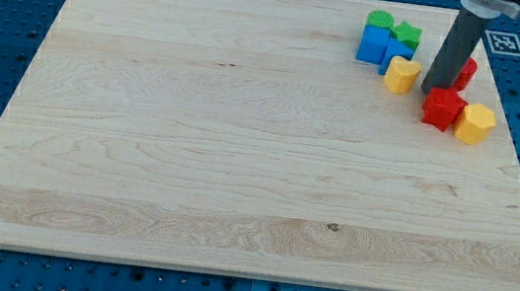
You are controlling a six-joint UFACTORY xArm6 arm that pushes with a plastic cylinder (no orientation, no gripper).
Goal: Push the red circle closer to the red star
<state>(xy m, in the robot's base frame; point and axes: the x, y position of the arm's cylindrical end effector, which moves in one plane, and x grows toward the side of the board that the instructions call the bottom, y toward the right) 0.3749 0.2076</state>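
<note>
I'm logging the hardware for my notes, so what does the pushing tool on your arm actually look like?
My tool is a straight, smooth, dark grey cylindrical rod ending at my tip. At the view's top it runs into a wider fitting with a pale band, mostly cut off by the frame. No cables or markings show on the rod.

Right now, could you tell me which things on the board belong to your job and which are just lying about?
Job:
- red star
- red circle, mostly hidden behind my rod
- my tip, beside the star

Lying about:
- yellow blocks
- blue blocks
- green blocks
</note>
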